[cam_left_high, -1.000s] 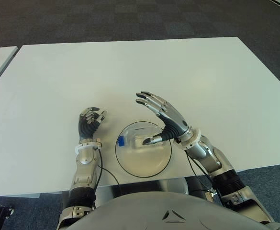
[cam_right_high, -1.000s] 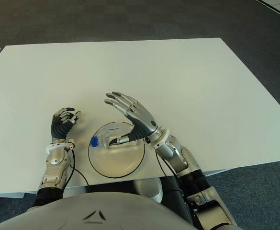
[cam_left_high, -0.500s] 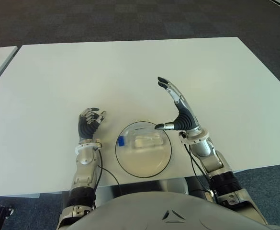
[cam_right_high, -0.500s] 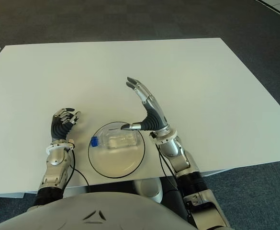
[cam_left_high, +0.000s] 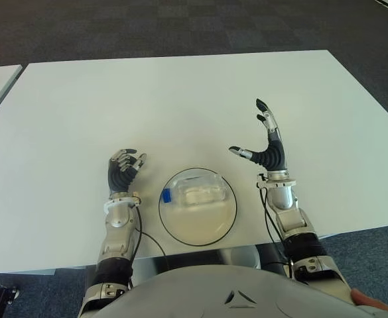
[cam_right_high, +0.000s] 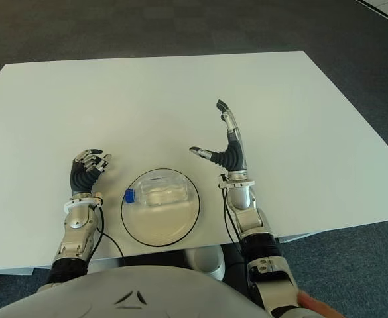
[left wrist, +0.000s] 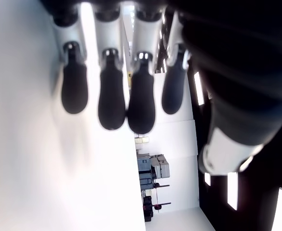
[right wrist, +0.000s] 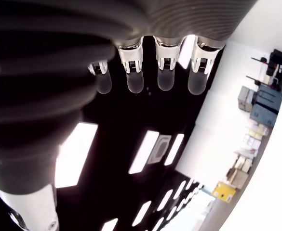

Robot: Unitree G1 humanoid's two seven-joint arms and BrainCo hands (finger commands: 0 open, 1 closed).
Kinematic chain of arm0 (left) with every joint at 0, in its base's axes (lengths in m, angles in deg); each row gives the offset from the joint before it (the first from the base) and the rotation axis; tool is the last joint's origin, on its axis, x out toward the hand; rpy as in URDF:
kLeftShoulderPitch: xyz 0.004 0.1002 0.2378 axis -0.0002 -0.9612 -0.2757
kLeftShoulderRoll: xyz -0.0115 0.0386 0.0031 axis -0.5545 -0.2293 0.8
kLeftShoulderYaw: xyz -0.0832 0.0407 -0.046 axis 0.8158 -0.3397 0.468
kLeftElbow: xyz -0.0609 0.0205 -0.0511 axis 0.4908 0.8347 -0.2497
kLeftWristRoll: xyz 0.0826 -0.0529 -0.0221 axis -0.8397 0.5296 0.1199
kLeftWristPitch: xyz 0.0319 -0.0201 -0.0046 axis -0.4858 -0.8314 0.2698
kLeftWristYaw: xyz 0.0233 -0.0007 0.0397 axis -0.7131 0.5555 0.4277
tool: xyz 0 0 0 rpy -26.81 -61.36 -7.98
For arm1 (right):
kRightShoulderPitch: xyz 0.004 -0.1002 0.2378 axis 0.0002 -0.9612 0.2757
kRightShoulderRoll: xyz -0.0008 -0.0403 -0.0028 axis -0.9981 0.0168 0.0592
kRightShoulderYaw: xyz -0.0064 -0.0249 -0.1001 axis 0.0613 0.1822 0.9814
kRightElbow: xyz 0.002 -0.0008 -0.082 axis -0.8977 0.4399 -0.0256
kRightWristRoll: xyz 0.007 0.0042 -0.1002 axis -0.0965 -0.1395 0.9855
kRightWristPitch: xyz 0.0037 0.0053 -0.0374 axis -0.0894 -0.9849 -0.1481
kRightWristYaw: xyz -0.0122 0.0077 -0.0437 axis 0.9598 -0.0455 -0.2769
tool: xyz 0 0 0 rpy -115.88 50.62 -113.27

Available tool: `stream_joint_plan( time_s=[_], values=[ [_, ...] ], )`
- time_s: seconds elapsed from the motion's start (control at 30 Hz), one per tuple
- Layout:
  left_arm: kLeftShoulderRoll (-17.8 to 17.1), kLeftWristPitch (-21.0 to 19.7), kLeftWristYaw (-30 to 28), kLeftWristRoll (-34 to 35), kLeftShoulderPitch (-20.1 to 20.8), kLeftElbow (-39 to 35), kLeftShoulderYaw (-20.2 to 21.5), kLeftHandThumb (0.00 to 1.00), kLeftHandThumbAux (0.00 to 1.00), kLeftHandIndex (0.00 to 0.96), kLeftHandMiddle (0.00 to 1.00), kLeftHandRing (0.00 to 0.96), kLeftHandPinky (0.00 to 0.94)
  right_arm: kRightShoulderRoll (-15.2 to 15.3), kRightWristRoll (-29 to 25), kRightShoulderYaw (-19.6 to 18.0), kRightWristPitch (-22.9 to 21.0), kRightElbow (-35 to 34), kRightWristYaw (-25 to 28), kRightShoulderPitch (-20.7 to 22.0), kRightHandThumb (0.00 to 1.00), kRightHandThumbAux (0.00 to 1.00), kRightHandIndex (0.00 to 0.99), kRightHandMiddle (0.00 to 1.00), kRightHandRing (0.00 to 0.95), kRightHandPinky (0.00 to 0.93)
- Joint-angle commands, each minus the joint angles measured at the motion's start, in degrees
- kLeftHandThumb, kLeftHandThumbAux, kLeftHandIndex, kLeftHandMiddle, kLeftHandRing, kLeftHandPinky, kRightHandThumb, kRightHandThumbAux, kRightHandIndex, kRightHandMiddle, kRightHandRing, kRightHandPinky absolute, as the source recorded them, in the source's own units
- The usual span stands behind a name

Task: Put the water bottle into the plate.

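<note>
Left hand (cam_left_high: pixel 123 167): shown just left of the plate, low over the tabletop (cam_left_high: pixel 180 99); whether contact is made cannot be told. The fingers (left wrist: pixel 112 96) are curled loosely and nothing is held, which suits a hand kept aside with no share in the placing.

Plate (cam_left_high: pixel 228 213): a clear round dish, set near the front edge of the tabletop and taken here as the landmark. It is placed between the two hands, within easy reach of either.

Water bottle (cam_left_high: pixel 194 195): a small clear bottle with a blue cap, laid on its side inside the plate, in its far half, the cap toward the plate's left rim. It is touched by neither hand. Lying flat is judged to be how it sits steadily there. The task is judged done, or all but done.

Right hand (cam_left_high: pixel 268 147): shown just right of the plate and raised, fingers pointing away from the robot's body, thumb turned toward the plate. The fingers (right wrist: pixel 166 77) are spread wide and straight and nothing is gripped. The hand is held clear of the rim, so that the bottle is not knocked, it is judged.
</note>
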Motion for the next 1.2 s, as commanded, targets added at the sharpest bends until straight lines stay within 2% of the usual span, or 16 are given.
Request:
stream_joint_plan(
  time_s=[0.03,0.37,0.57,0.6,0.77,1.0,1.03,1.07,1.1,1.2],
  values=[
    [-0.14,0.25,0.56,-0.63,0.1,1.32,-0.25,0.706,0.71,0.434,0.657,0.638,0.604,-1.01,-0.96,-0.85,1.2,3.49,-0.72,1.22,0.0,0.811,0.006,0.018,0.03,0.114],
    [-0.34,-0.11,0.29,-0.84,0.08,1.32,-0.22,0.706,0.71,0.434,0.66,0.641,0.609,-1.64,-2.22,-1.97,3.99,10.21,-0.86,2.98,0.055,0.815,0.091,0.089,0.1,0.171],
    [-0.34,-0.55,0.34,-0.67,0.24,1.41,-0.05,0.706,0.71,0.434,0.665,0.646,0.616,-2.49,-2.59,-2.28,4.63,11.93,-1.29,3.05,0.081,0.846,0.146,0.137,0.144,0.224],
    [-0.31,-0.58,0.34,-0.59,0.28,1.45,0.0,0.706,0.711,0.434,0.663,0.643,0.612,-2.98,-2.43,-2.36,4.25,12.13,-1.84,2.86,0.09,0.887,0.197,0.173,0.172,0.245],
    [-0.19,-0.42,0.63,-0.62,0.38,1.59,0.12,0.706,0.711,0.433,0.652,0.631,0.594,-4.85,-0.89,-2.87,0.83,13.16,-5.01,2.0,0.112,0.973,0.29,0.285,0.257,0.312],
    [0.01,-0.52,0.58,-0.44,0.27,1.37,0.15,0.706,0.711,0.433,0.644,0.623,0.59,-6.0,-2.53,-3.76,-3.11,14.99,-5.58,2.32,0.233,0.996,0.354,0.391,0.355,0.382],
    [0.0,-0.52,0.54,-0.45,0.25,1.34,0.13,0.706,0.711,0.433,0.644,0.624,0.592,-6.1,-3.14,-3.9,-3.56,15.53,-5.19,2.48,0.4,0.904,0.376,0.412,0.379,0.399],
    [-0.02,-0.54,0.48,-0.46,0.22,1.29,0.09,0.706,0.711,0.434,0.645,0.624,0.593,-6.25,-3.86,-4.07,-4.05,15.99,-4.66,2.63,0.507,0.845,0.39,0.425,0.394,0.411],
    [-0.03,-0.56,0.44,-0.47,0.2,1.26,0.07,0.706,0.711,0.434,0.644,0.624,0.592,-6.34,-4.26,-4.17,-4.33,16.2,-4.32,2.71,0.576,0.807,0.4,0.438,0.409,0.42],
    [-0.02,-0.54,0.29,-0.36,0.17,1.19,0.05,0.706,0.71,0.434,0.643,0.623,0.59,-6.63,-5.21,-4.43,-4.83,16.34,-3.46,2.8,0.658,0.761,0.411,0.457,0.429,0.433]
  ],
)
